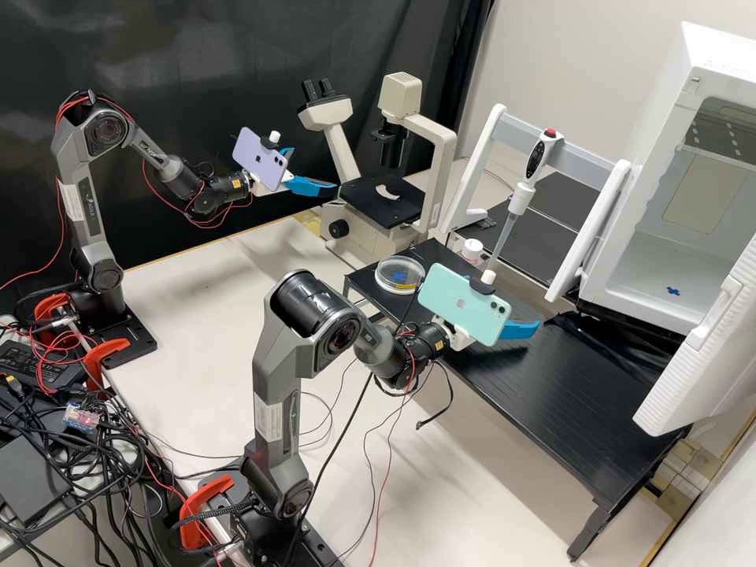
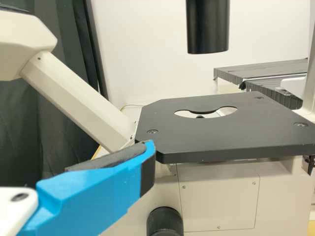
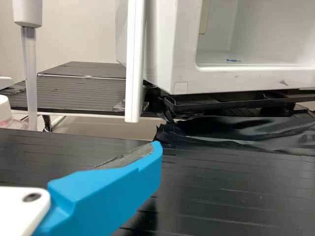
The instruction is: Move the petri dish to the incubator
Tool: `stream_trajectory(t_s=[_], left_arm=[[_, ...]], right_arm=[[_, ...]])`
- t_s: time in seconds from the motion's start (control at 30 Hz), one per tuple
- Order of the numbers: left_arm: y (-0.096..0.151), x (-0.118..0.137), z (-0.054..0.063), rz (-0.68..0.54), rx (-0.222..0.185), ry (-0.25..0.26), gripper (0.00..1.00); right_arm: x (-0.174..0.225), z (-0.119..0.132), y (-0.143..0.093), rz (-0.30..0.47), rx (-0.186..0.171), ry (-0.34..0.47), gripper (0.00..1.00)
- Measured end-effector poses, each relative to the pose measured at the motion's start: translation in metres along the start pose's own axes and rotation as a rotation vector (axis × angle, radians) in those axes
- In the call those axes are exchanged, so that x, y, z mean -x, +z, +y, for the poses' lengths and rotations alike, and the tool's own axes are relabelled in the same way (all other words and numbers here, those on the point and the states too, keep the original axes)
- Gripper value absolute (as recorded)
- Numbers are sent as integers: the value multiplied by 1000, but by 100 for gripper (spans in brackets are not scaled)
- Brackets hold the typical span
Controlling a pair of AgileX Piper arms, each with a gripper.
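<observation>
High view: petri dish (image 1: pixel 399 276) sits on table (image 1: pixel 551 394), transfer not yet done.
Incubator (image 1: pixel 655 266) stands open; left tool (image 1: pixel 315 168), right tool (image 1: pixel 516 305) both wide, empty.

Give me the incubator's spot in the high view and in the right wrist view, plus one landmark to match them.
High view: incubator at the upper right, past the far edge of the black slatted surface.
Right wrist view: incubator beyond the crumpled black sheeting, blue mark on its floor.
Shared landmark: the upright pipette, beside the incubator in both.
</observation>
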Motion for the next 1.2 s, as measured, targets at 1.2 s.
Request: stream_trajectory(t_s=[1.2], left_arm=[[0,0,0,0,0,0,100]], right_arm=[[89,-75,-76,337,94,-137,100]])
